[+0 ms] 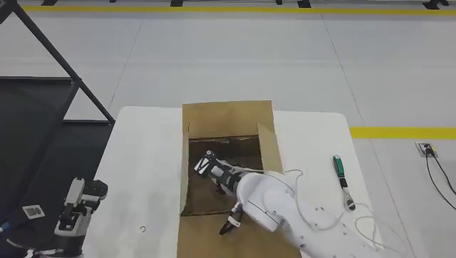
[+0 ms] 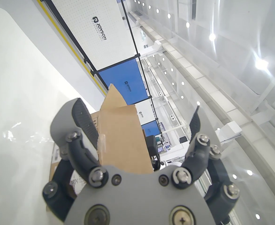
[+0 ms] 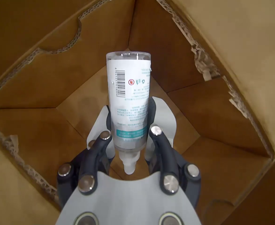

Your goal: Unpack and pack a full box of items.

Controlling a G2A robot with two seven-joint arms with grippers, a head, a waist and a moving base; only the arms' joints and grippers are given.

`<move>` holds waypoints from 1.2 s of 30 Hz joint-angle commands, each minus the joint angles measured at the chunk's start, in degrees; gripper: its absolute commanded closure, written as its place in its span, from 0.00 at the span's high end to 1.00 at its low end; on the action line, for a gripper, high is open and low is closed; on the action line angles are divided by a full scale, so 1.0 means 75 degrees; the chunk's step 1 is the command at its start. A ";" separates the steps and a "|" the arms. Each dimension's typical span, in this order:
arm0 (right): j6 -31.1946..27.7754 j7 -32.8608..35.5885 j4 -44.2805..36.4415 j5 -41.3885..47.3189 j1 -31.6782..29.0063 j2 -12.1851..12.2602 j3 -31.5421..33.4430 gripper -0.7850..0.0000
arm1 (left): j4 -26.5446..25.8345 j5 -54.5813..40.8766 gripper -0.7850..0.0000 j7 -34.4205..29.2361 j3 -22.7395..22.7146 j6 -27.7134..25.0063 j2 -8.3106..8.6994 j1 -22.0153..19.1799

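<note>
An open cardboard box (image 1: pixel 226 119) stands in the middle of the white table (image 1: pixel 142 165). My right gripper (image 3: pixel 130 114) is down inside the box (image 3: pixel 46 71), shut on a clear bottle (image 3: pixel 129 94) with a white label and barcode, its nozzle toward the wrist. In the top view the bottle (image 1: pixel 204 164) cannot be made out at the right arm's wrist. My left gripper (image 2: pixel 139 118) is open and holds nothing; it sits low at the table's front left corner (image 1: pixel 78 204), with the box's outer wall (image 2: pixel 123 139) beyond it.
A green-handled tool (image 1: pixel 340 174) lies on the table to the right of the box, near loose white cables (image 1: pixel 356 219). A small ring (image 1: pixel 142 229) lies on the table at the front left. A black frame (image 1: pixel 50 51) stands left of the table.
</note>
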 commanded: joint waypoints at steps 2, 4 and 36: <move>-0.0036 0.0096 0.0440 0.0021 0.0389 -0.0292 -0.0402 0.00 | 0.0035 -0.0054 1.00 0.0056 -0.0060 -0.0038 -0.0005 0.0081; -0.0047 0.0123 0.0664 0.0035 0.0603 -0.0469 -0.0565 0.00 | 0.0045 -0.0090 1.00 0.0080 -0.0096 -0.0070 -0.0008 0.0137; -0.0364 0.1107 0.3461 -0.0047 0.1101 -0.1658 -0.0656 0.46 | -0.0221 -0.0017 1.00 -0.0113 -0.0109 -0.0167 -0.0016 0.0369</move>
